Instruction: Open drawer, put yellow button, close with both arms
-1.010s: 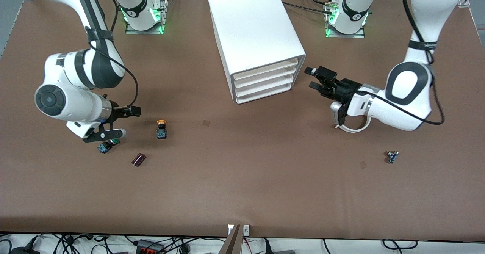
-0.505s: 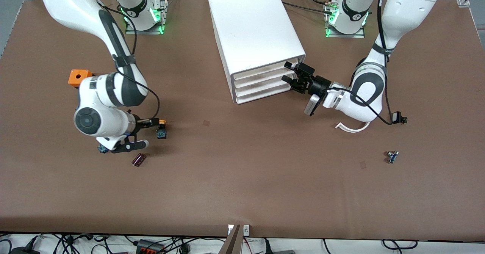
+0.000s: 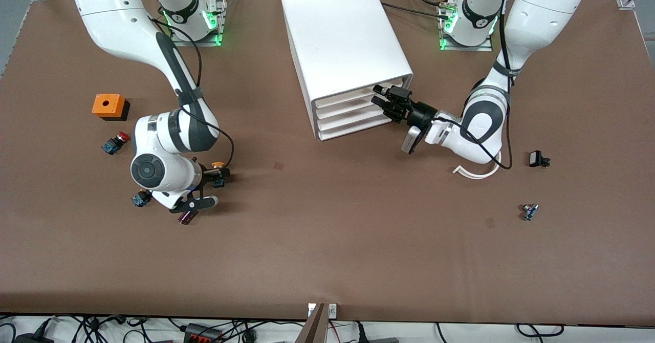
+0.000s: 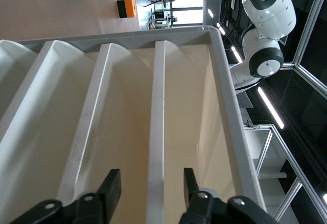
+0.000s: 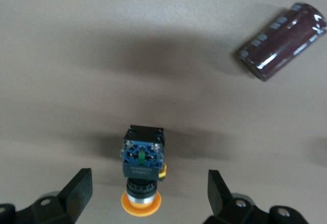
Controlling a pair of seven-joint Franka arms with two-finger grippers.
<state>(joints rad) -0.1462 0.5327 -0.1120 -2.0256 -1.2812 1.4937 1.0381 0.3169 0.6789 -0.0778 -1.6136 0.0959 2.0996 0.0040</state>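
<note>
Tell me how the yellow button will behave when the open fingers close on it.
The yellow button lies on its side between the right gripper's open fingers, so its round cap may let it roll or pivot. Its blocky black-and-blue body offers flat faces, probably a firmer grip than the cap. It looks small and rigid, likely light.

I count one white cabinet (image 3: 344,46) on the tabletop (image 3: 327,251), with four shallow drawers stacked in its front; the drawer (image 3: 353,95) at the top is one of those four. Push-buttons number three: one yellow button (image 3: 219,173), one red-capped button (image 3: 114,143), and one green-capped button (image 3: 140,198). There is one orange box (image 3: 108,105), one dark maroon cylinder (image 3: 187,217), one small black part (image 3: 537,159), one small blue-and-grey part (image 3: 529,211), and one curved white strip (image 3: 476,172). I have two arms, each ending in one pair of jaws: my left gripper (image 3: 389,99) and my right gripper (image 3: 210,181).
</note>
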